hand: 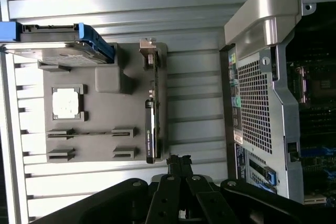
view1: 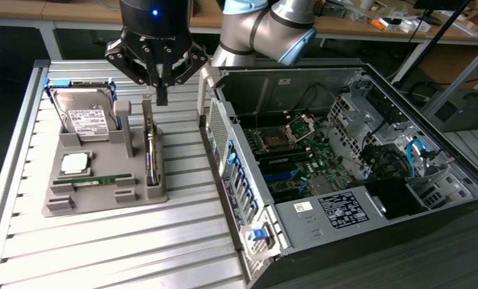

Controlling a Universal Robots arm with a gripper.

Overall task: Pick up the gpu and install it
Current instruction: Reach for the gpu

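The gpu (view1: 150,144) stands on its long edge in a slot of the grey holder tray (view1: 102,195), its metal end bracket toward the far end. In the wrist view the gpu (hand: 151,124) is a thin dark strip along the side of the tray (hand: 105,85). My gripper (view1: 160,95) hangs well above and to the right of the card's near half with its fingers together and nothing between them. From the wrist camera the gripper (hand: 179,160) sits just off one end of the card, apart from it. The open computer case (view1: 344,150) lies at the exterior view's right, motherboard (view1: 295,156) exposed.
The tray also carries a silver hard drive (view1: 86,117) in a blue frame, a square processor chip (view1: 76,161) and a long green memory stick (view1: 94,179). The case's rear panel (hand: 262,87) stands close beside the tray. Everything rests on a slatted metal table (view1: 142,241).
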